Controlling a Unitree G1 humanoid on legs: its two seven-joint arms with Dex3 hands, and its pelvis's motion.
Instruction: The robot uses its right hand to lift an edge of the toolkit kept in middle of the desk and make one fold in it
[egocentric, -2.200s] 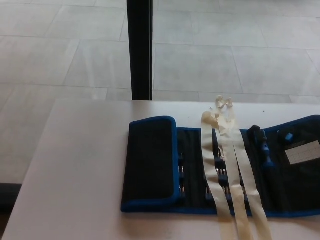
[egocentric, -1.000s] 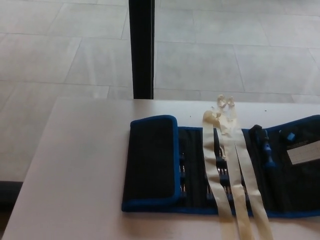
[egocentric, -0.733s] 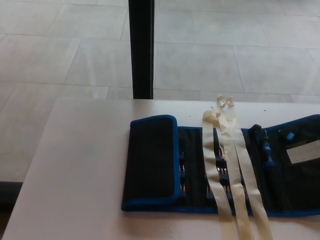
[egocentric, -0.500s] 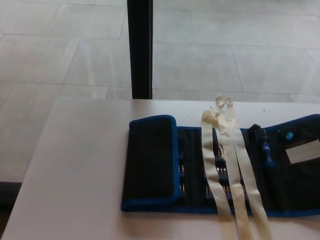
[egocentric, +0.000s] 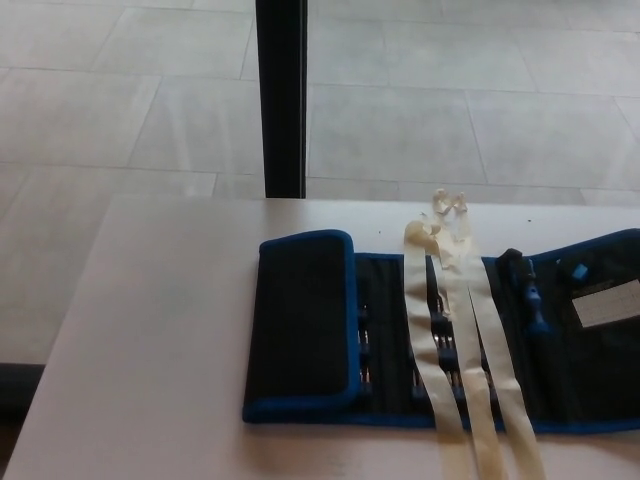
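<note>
Nothing on the desk has moved since the earlier frames; only my view wobbled. Neither of my hands shows, so I cannot tell their state. Mid-desk, the toolkit lies with its left flap folded over, cream ties trailing across

Pale grey tiled floor, black vertical post behind plain white desk; soft daylight.
</note>
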